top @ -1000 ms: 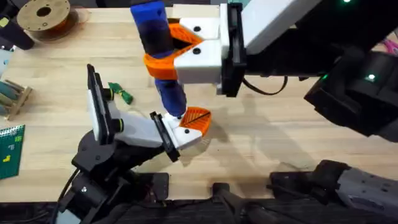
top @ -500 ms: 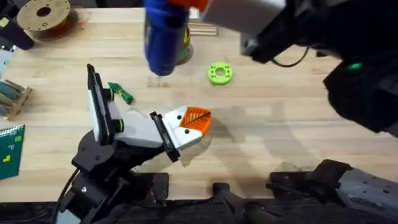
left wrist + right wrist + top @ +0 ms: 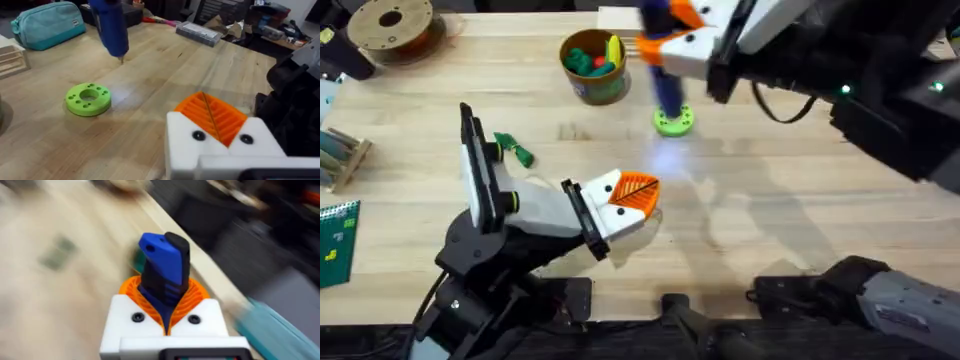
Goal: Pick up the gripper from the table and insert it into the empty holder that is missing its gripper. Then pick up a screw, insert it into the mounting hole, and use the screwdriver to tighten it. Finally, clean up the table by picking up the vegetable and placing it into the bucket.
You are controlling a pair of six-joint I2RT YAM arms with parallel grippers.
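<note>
My right gripper is shut on the blue screwdriver, which hangs bit-down over a flat green ring disc; the right wrist view shows the screwdriver clamped between orange pads. My left gripper rests low over the table, shut with nothing between its pads. Its white holder carries orange ribbed wedges and two dark screw heads. The dark green vegetable lies just beyond that arm. The olive bucket with toy vegetables stands at the back.
A filament spool sits at the back left, with a wooden rack and a green spiral notebook along the left edge. The left wrist view shows the disc, the screwdriver, and a teal pouch beyond.
My right arm has carried the screwdriver away from the left gripper, back and to the right, until it is over the green disc. The bucket and disc have come into view. The left arm stayed put.
</note>
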